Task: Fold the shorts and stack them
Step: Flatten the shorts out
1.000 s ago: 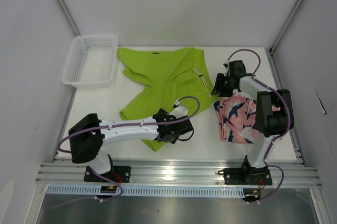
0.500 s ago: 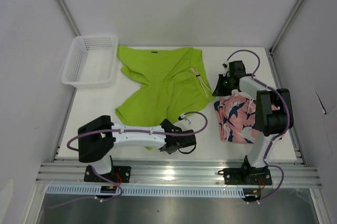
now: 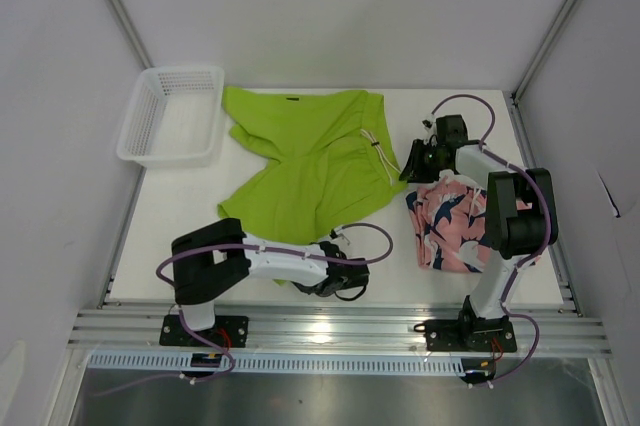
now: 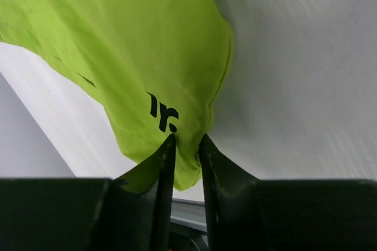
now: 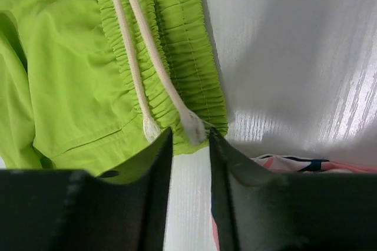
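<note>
The green shorts (image 3: pixel 310 161) lie spread over the middle of the worktop (image 3: pixel 190 216), from its far edge toward the near one. The pink shorts (image 3: pixel 450 231) sit bunched by the right edge. Both look thin, limp and light, likely to sag and crease, so corners and hems are the places to pinch. The left claw (image 4: pixel 187 139) is narrow, nipping the green hem corner at the near edge. The right claw (image 5: pixel 189 132) is narrow at the ribbed waistband (image 5: pixel 188 56), by the cord-like drawstring (image 5: pixel 138 56) tips. Whether it grips, I cannot tell.
</note>
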You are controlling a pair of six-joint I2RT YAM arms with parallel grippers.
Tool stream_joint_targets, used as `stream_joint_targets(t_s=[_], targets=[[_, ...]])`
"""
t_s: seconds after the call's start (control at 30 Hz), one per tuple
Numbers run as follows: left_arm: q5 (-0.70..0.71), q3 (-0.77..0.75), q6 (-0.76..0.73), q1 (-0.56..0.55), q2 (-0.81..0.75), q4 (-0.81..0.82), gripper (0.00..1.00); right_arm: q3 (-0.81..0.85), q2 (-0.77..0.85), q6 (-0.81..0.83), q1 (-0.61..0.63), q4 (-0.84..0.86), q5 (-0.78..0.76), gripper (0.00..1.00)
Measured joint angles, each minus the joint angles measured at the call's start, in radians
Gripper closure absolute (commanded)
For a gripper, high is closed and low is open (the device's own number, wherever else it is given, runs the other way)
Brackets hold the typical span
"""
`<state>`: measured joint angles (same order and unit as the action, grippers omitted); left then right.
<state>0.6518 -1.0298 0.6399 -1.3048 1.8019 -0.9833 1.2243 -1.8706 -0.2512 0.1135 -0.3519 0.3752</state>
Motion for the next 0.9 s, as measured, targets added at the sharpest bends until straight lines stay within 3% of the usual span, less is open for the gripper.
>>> stream_joint_targets(t_s=[0.07,0.1,0.27,0.53,0.63,0.77,0.9], targets=[[-0.001,0.003,0.008,0.000,0.019,0.000,0.83,0.000,0.000,-0.001,0.000,0.003,0.008,0.56],[-0.002,0.004,0.008,0.000,0.027,-0.001,0.99,0.000,0.000,0.000,0.000,0.006,0.012,0.55],[-0.003,0.006,0.014,0.001,0.053,-0.002,1.00,0.000,0.000,0.002,0.000,0.018,0.035,0.43],[0.000,0.007,0.015,0.001,0.057,-0.009,1.00,0.000,-0.032,0.014,0.002,0.041,0.077,0.40],[-0.001,0.007,0.015,0.001,0.055,-0.010,1.00,0.003,-0.064,0.023,0.006,0.041,0.091,0.59],[-0.002,0.009,0.016,0.002,0.032,-0.011,1.00,0.007,-0.083,0.041,0.013,0.038,0.119,1.00],[-0.008,0.024,0.027,0.016,-0.040,-0.016,1.00,0.007,-0.084,0.042,0.011,0.029,0.149,1.00]])
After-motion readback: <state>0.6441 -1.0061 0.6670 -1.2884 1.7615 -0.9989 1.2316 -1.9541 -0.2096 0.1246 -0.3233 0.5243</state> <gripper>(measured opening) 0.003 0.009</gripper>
